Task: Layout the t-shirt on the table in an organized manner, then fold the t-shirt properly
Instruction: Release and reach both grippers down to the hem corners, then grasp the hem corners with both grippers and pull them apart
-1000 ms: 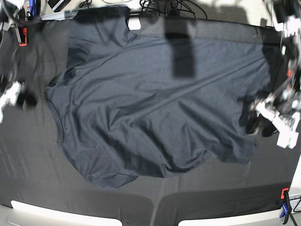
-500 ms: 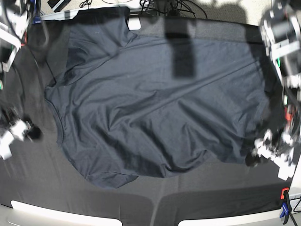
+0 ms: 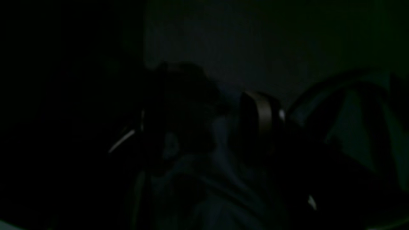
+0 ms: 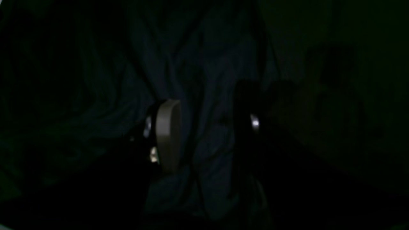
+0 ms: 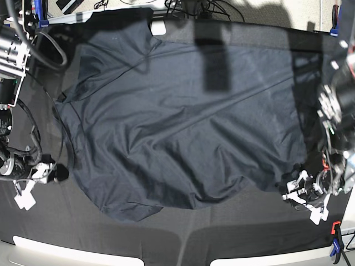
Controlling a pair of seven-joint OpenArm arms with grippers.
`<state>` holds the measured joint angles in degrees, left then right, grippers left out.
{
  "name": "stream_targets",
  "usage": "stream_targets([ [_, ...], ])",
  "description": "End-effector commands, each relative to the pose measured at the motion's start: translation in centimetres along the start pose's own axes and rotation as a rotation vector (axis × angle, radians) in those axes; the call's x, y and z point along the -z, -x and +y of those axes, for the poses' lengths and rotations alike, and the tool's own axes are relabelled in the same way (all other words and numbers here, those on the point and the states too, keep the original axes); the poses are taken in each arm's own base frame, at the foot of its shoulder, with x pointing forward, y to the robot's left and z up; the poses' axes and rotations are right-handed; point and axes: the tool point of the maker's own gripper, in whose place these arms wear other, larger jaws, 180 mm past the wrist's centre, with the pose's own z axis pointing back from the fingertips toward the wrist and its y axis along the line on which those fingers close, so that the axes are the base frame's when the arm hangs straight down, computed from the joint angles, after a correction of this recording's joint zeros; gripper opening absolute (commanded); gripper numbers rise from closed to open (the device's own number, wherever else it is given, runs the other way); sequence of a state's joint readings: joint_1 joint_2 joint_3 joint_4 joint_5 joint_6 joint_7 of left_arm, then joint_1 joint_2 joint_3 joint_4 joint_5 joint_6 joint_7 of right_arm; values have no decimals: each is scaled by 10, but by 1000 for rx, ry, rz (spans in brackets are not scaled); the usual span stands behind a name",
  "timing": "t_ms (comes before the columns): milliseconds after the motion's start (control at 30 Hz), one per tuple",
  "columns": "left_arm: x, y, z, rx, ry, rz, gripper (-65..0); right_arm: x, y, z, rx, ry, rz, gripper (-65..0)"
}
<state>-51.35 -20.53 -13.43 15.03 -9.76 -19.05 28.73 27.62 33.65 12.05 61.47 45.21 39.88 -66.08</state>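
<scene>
T-shirt (image 5: 183,122) spread on table (image 5: 249,233), wrinkled edges

Both grippers have come nearer along the t-shirt's (image 5: 183,122) sides: the right gripper (image 5: 52,174) beside its left edge, the left gripper (image 5: 299,191) at its near right corner

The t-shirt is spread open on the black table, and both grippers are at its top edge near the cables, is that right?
Not quite. The t-shirt is spread open on the table, but the base view shows the left gripper and right gripper at its lower corners, not near the cables.
</scene>
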Motion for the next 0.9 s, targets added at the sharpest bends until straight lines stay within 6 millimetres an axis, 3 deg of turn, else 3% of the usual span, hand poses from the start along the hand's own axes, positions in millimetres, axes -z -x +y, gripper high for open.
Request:
stream_targets([
  [0, -6, -26, 6, 5, -33, -52, -315, -13, -21, -3, -20, 8, -53, -399],
  [200, -4, -8, 29, 26, -121, -20, -315, -14, -21, -3, -19, 9, -54, -399],
  [400, -2, -5, 24, 30, -109, -15, -315, -14, -22, -3, -18, 7, -55, -399],
  [500, 2, 8, 24, 31, -103, -4, -315, -14, -22, -3, -19, 8, -55, -399],
  [667, 10, 35, 15, 37, -47, -1, -315, -14, -22, -3, -19, 8, -55, -399],
  [867, 9, 32, -26, 1, 159, -24, -346, -14, -22, -3, -19, 7, -55, -399],
])
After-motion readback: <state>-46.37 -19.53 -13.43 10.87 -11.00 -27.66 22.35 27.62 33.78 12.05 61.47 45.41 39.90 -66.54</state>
